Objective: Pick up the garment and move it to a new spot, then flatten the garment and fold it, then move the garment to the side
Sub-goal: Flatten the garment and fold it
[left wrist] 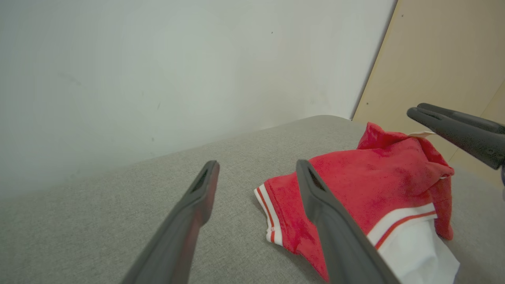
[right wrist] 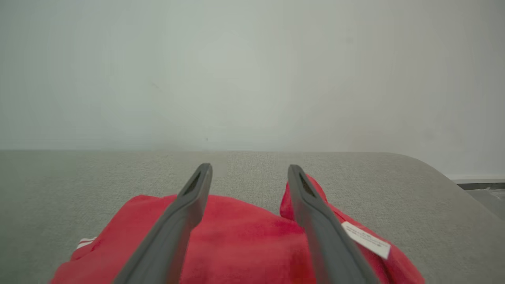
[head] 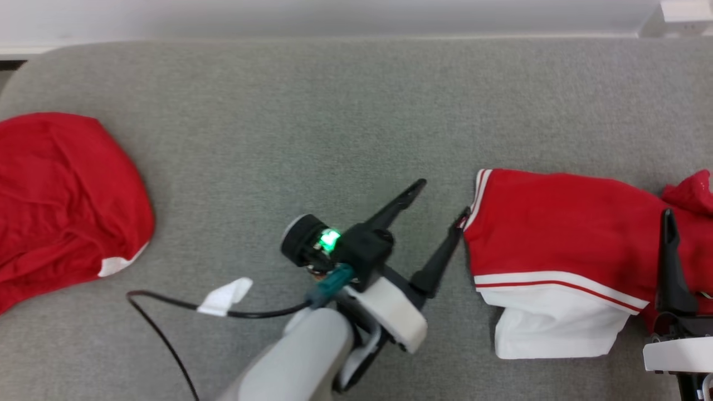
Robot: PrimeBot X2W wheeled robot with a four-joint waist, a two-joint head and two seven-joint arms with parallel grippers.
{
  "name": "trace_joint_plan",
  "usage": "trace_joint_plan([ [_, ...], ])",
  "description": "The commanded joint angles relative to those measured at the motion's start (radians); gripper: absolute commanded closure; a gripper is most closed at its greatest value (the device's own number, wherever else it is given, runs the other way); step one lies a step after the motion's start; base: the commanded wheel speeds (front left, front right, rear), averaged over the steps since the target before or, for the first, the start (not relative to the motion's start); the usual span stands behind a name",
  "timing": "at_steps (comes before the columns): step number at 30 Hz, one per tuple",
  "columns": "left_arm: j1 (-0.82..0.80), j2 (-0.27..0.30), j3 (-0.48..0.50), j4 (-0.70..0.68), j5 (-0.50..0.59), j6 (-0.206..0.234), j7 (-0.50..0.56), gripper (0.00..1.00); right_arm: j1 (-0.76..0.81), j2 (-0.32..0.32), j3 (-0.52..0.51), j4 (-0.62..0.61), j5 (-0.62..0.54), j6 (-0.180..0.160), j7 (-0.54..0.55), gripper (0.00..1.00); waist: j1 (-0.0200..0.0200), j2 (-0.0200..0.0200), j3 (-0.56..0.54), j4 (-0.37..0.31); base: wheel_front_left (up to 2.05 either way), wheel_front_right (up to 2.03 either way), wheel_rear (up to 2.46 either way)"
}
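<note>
left hand (head: 443, 199) and right hand (right wrist: 249, 169) wide open, empty; might snag only the top layer of garment (head: 557, 223) at frame right, wrecking the fold.

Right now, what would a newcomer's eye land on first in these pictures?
The bright red and white garment lies bunched on the right of the grey cushion, with the open left pincer beside its striped edge and the open right pincer over its right part. A second red garment lies at the cushion's left edge, and a green light glows on the left wrist.
</note>
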Motion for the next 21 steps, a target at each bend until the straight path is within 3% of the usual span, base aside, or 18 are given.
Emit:
trace_joint_plan([
  [1, -0.037, 0.002, -0.056, 0.020, -0.042, 0.003, 0.000, 0.00, -0.014, 0.001, 0.002, 0.006, 0.009, -0.002, -0.009, 0.00, 0.0000, 0.0000, 0.038, -0.036, 0.00, 0.00, 0.00],
  [7, -0.130, 0.003, -0.269, 0.111, -0.166, 0.013, 0.008, 0.00, -0.035, 0.001, 0.008, 0.021, 0.018, -0.002, -0.028, 0.00, 0.0000, 0.0000, 0.089, -0.073, 0.00, 0.00, 0.00],
  [12, -0.190, 0.003, -0.376, 0.232, -0.234, 0.035, 0.054, 0.00, -0.047, 0.001, 0.007, 0.037, 0.024, -0.002, -0.037, 0.00, 0.0000, 0.0000, 0.104, -0.091, 0.00, 0.00, 0.00],
  [18, -0.224, 0.009, -0.510, 0.367, -0.259, 0.055, 0.211, 0.03, -0.046, 0.001, -0.001, 0.050, 0.029, -0.002, -0.042, 0.00, 0.0000, 0.0000, 0.096, -0.094, 0.00, 0.00, 0.00],
  [19, -0.226, 0.011, -0.535, 0.381, -0.258, 0.051, 0.248, 0.72, -0.047, 0.001, -0.003, 0.050, 0.032, -0.002, -0.041, 0.00, 0.0000, 0.0000, 0.094, -0.093, 0.00, 0.00, 0.00],
  [20, -0.228, 0.012, -0.558, 0.397, -0.258, 0.053, 0.278, 1.00, -0.047, 0.001, -0.003, 0.048, 0.034, -0.002, -0.041, 0.00, 0.0000, 0.0000, 0.092, -0.091, 0.00, 0.00, 0.00],
  [21, -0.234, 0.015, -0.577, 0.410, -0.245, 0.057, 0.304, 1.00, -0.045, 0.001, -0.003, 0.046, 0.033, -0.002, -0.042, 0.00, 0.0000, 0.0000, 0.089, -0.090, 0.00, 0.00, 0.00],
])
